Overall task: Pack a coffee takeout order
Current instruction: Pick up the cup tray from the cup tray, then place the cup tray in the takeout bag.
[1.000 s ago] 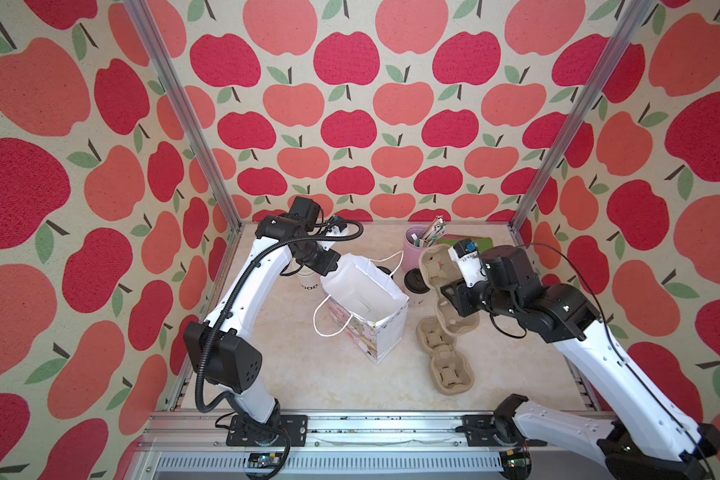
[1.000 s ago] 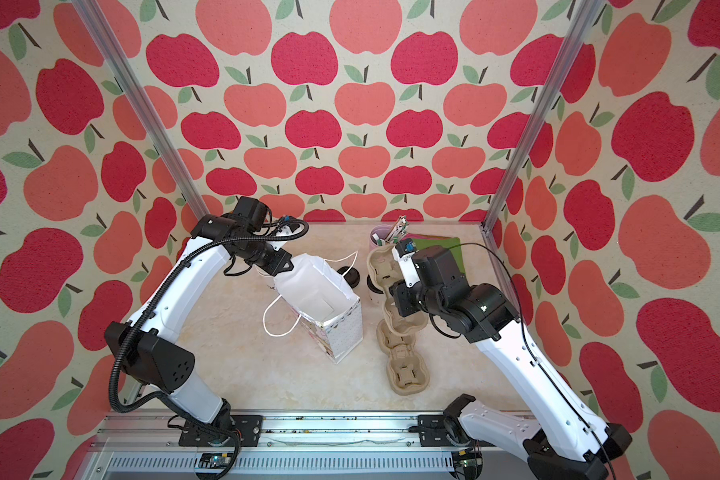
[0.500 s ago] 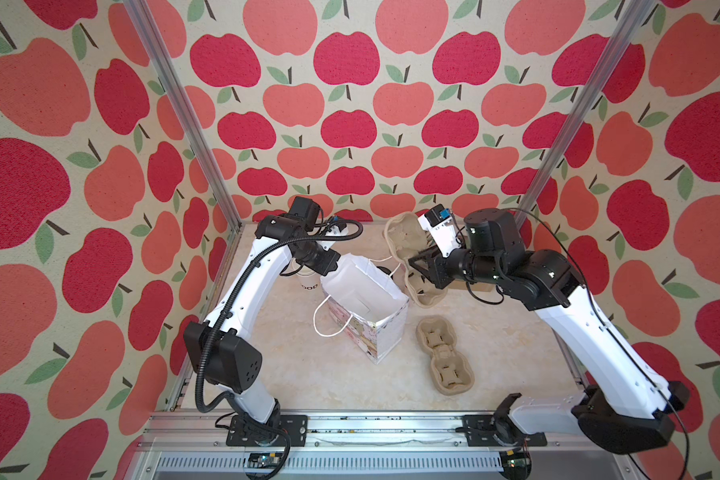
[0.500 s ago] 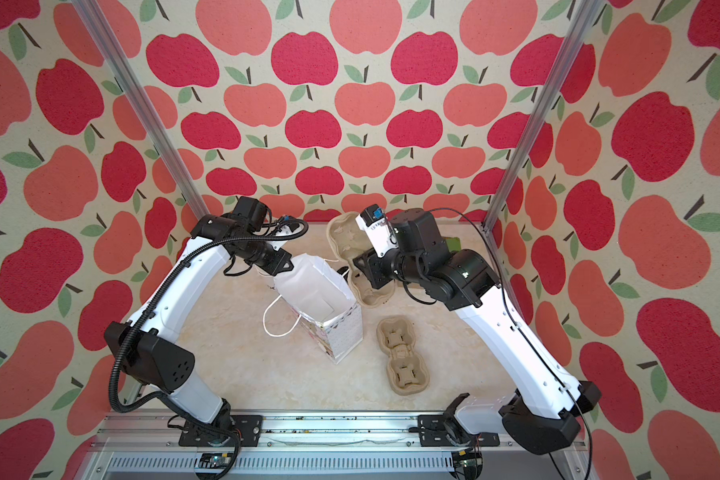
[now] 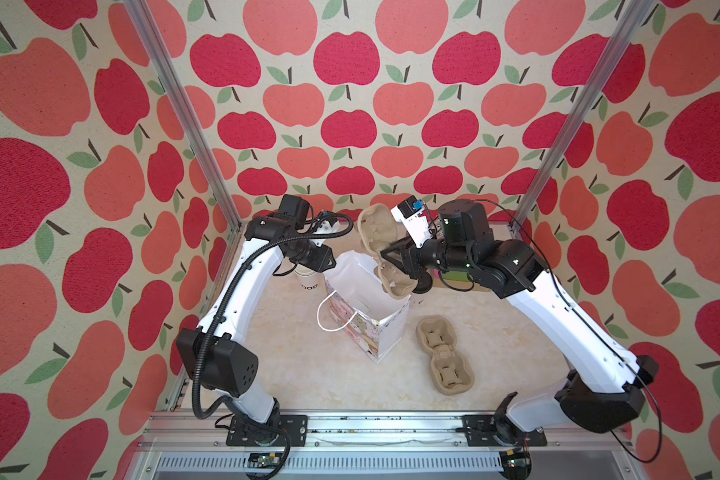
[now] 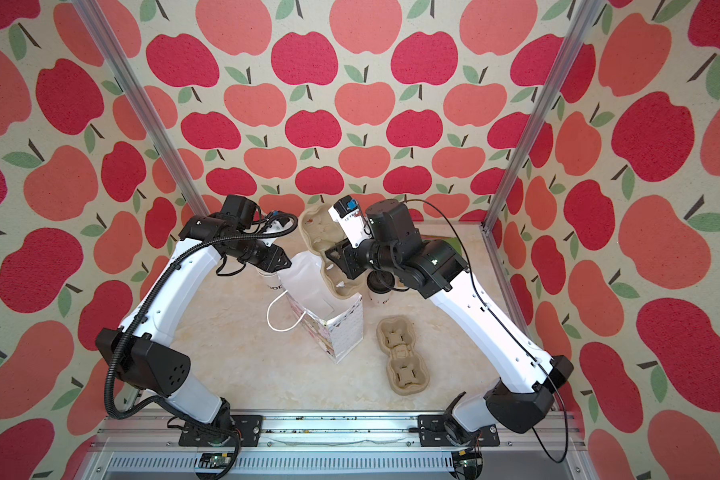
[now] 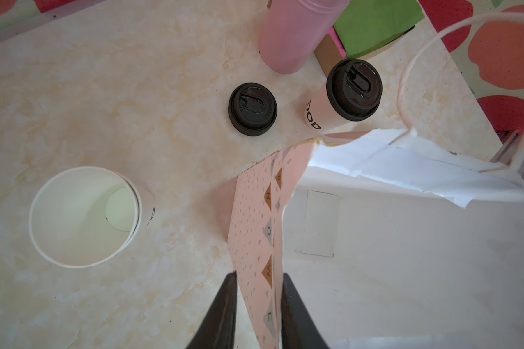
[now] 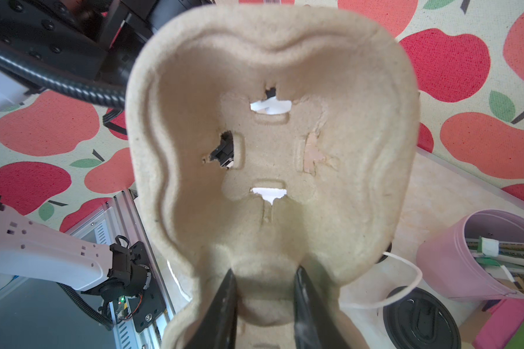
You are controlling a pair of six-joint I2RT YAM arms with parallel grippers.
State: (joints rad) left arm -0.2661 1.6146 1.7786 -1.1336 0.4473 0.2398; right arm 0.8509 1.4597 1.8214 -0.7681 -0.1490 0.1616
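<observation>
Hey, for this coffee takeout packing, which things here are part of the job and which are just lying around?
Job: pulp carrier in the right gripper, paper bag, lidded cup, green napkin.
Lying about, probably: second carrier lying flat, pink straw holder, lidless cup, loose black lid.

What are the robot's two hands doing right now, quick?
Left gripper: open, one finger either side of the paper bag wall.
Right gripper: shut on the tan pulp carrier.
</observation>
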